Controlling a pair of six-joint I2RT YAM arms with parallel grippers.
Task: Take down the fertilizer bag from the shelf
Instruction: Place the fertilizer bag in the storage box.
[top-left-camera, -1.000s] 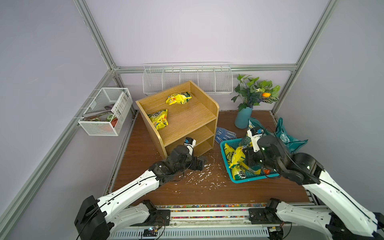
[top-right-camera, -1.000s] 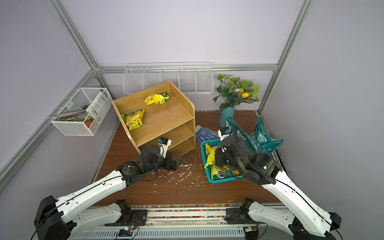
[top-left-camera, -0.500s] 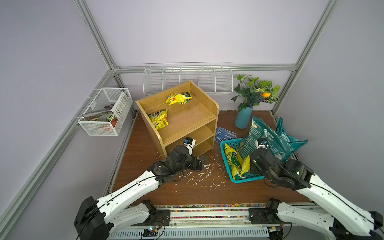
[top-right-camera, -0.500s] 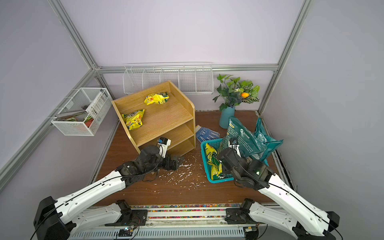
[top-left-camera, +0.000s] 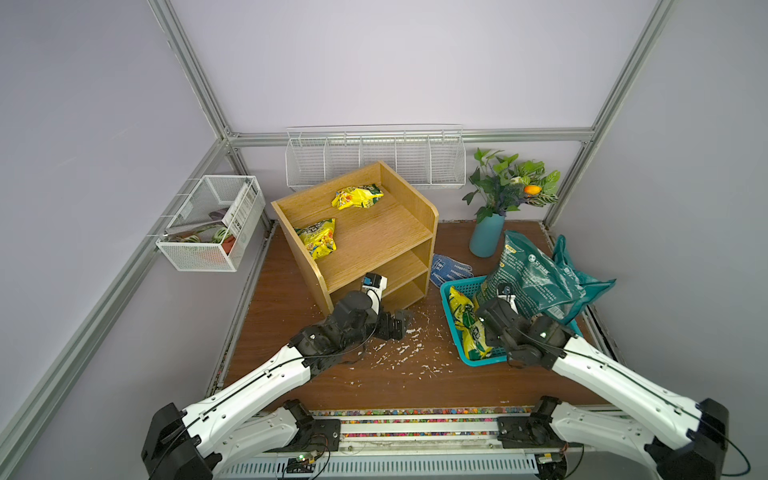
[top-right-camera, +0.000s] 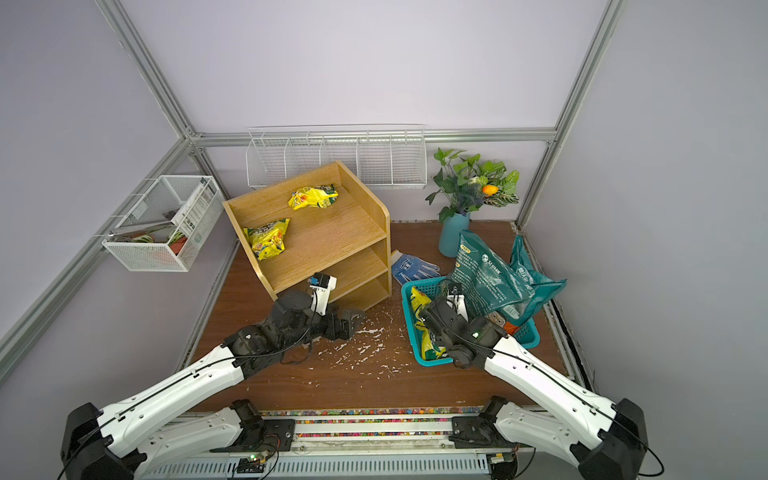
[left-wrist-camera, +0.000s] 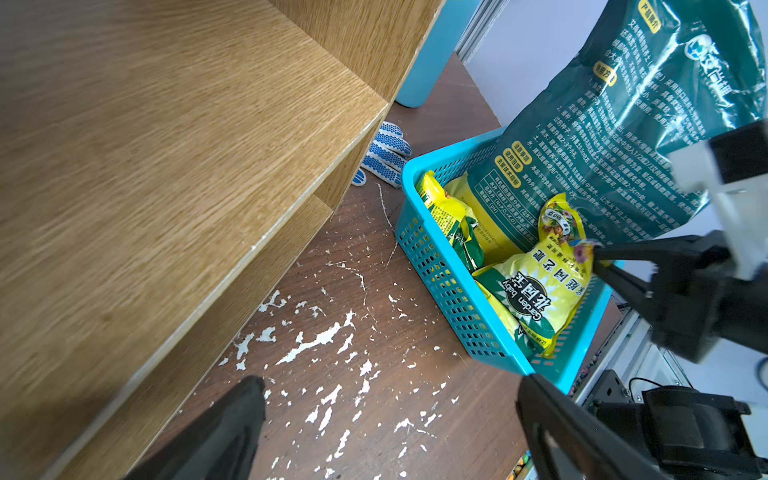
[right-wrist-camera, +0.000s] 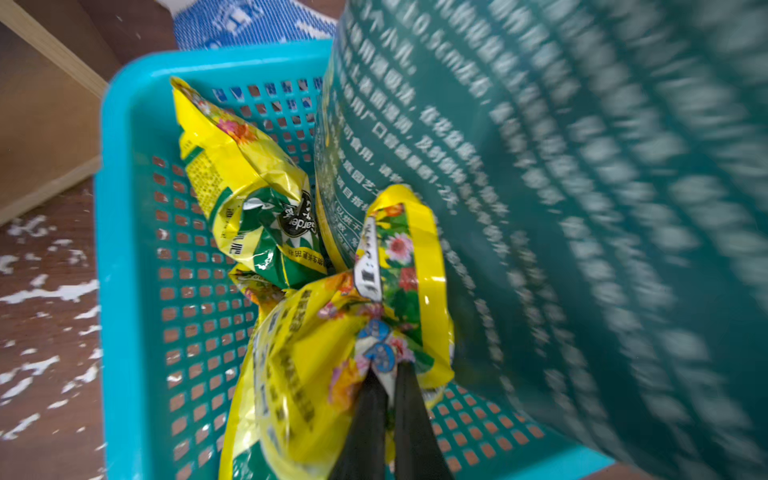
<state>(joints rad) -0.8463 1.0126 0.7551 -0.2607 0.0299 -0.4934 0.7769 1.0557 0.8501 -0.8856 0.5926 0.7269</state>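
Note:
The oak shelf (top-left-camera: 374, 232) stands at the back left, and in both top views two yellow fertilizer bags (top-left-camera: 356, 196) (top-left-camera: 319, 242) lie on its top tier. A third yellow fertilizer bag (right-wrist-camera: 307, 374) rests inside the blue basket (right-wrist-camera: 124, 249). My right gripper (right-wrist-camera: 384, 370) is shut on that bag's crumpled top end, as the left wrist view also shows for the gripper (left-wrist-camera: 596, 253) and the bag (left-wrist-camera: 536, 291). My left gripper (left-wrist-camera: 388, 382) hangs open and empty low over the floor, by the shelf's bottom front corner (top-left-camera: 395, 324).
A big teal bag (top-left-camera: 528, 278) leans in the basket (top-left-camera: 449, 307) beside another yellow bag (right-wrist-camera: 249, 187). A blue glove (top-left-camera: 451, 268) and a vase with a plant (top-left-camera: 486, 237) sit behind. White flakes (top-left-camera: 399, 353) litter the floor. A wire rack (top-left-camera: 374, 162) and a mesh basket (top-left-camera: 212, 224) hang on the walls.
My right arm has come down, lowering its gripper into the basket, uncovering the big teal bag. The left arm has stayed still.

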